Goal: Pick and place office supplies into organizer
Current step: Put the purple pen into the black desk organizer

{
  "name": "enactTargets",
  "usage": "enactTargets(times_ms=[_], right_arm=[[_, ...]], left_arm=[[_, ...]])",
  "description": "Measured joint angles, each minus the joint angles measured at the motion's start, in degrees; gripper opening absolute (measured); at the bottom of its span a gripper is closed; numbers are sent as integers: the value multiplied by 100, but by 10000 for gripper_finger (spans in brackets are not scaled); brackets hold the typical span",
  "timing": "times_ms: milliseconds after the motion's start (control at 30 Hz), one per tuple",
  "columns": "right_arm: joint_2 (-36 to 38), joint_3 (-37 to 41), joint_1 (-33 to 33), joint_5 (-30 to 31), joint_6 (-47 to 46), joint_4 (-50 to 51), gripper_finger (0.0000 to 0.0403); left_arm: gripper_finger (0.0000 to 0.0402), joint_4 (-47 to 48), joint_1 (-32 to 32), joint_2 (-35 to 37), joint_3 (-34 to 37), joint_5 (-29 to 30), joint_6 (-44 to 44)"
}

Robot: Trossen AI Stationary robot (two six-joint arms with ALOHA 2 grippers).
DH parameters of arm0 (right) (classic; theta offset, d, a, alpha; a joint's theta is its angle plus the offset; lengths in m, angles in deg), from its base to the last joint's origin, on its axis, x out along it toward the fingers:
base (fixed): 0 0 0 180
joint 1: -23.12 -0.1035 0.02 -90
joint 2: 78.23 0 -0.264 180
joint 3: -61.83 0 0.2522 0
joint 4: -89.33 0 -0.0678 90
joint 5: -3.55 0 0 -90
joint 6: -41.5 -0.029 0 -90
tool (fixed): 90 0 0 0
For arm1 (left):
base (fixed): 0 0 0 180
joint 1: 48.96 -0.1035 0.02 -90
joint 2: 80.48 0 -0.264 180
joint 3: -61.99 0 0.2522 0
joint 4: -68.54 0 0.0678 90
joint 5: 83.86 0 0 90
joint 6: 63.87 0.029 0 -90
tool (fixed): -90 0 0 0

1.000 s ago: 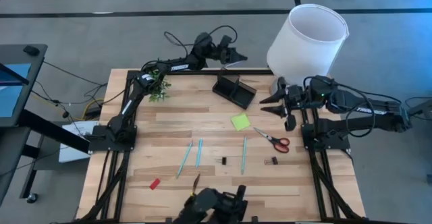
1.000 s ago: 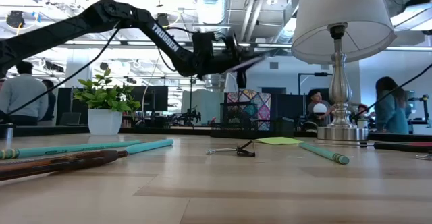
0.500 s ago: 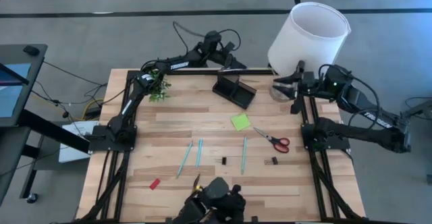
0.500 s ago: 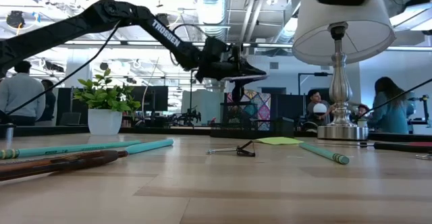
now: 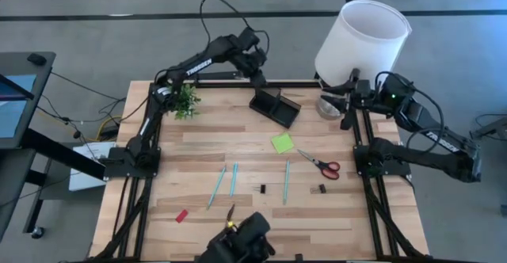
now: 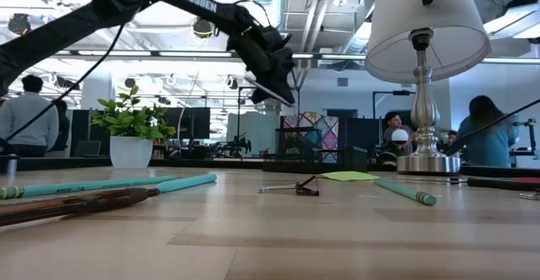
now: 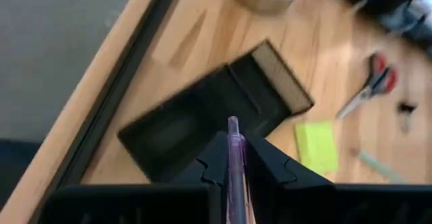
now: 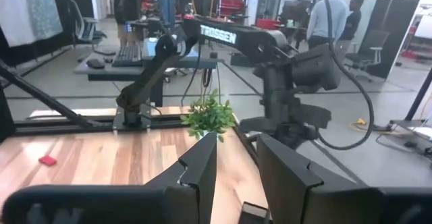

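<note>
Step in hand: you are carrying a pink pen (image 7: 233,158) to the organizer (image 5: 275,107); judged from the pose, the drop into its taller pen compartment comes next
Left gripper (image 7: 233,162): above the organizer's far end, pointing down at it, jaws clamped on the pink pen, whose tip sticks out past them
Organizer: at the far edge of the worktop (image 5: 198,148), lying at a slant; the wrist view shows the mesh-walled compartment on one end and the low section on the other
Doing it well: centre the pen tip over the mesh compartment, tilt the pen closer to upright, lower until the tip is inside the wall, and only then release
Risk: a release while slanted could tip the pen over the rim
Right gripper (image 8: 236,166): waiting beside the lamp (image 5: 363,43), right of the organizer, jaws apart and empty
Still near the organizer: sticky-note pad (image 5: 282,142) and scissors (image 5: 319,164) just in front
</note>
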Motion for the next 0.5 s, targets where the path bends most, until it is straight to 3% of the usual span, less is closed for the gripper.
enactTargets(times_ms=[100, 333, 500], right_arm=[[-99, 0, 0, 0, -150, 0, 101], [-544, 0, -275, -39, -1159, 67, 101], [-929, 0, -762, -1, -1243, -51, 101]], left_arm=[[18, 435, 151, 28, -58, 657, 143], [18, 698, 438, 56, -439, 1571, 515], [18, 716, 480, 59, -415, 1739, 687]])
